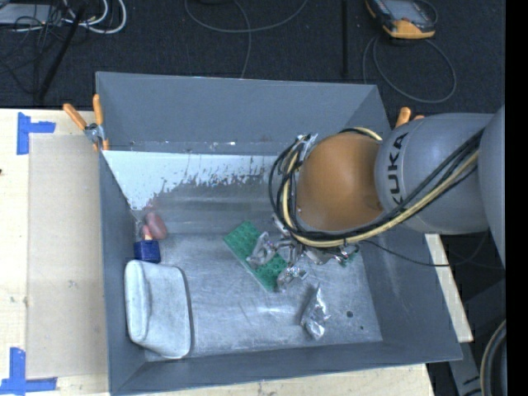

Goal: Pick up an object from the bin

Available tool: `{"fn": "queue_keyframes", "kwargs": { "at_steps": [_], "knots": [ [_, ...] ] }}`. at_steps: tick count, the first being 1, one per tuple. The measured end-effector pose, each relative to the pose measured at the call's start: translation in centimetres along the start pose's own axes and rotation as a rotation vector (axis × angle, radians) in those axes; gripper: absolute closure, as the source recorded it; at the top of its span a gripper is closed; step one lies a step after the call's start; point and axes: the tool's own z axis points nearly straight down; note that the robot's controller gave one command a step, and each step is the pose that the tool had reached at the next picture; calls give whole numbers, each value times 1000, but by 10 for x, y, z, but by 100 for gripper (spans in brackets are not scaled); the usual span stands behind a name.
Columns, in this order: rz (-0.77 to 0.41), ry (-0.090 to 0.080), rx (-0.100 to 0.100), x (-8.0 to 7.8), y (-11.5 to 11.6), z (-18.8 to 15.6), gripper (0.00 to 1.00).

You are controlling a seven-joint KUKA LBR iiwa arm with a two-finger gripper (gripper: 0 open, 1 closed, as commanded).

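Observation:
My gripper is low in the middle of the bin, under the arm's orange cover. It rests right on the near right end of a flat green board that lies slanted on the bin floor. Its metal parts overlap the board's edge, and the cover hides the rest. A crumpled silver foil piece lies just in front of the gripper, apart from it. A small green bit peeks out to the right of the gripper.
A grey-white folded pouch lies at the bin's front left. Behind it, by the left wall, stands a small pink bottle with a blue cap. The arm and its cables cover the bin's right back part.

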Motion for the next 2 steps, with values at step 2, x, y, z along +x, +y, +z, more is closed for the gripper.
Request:
{"fn": "queue_keyframes", "kwargs": {
  "at_steps": [2],
  "knots": [
    [-389, 22, -10, -28, -21, -217, 100]
  ]
}}
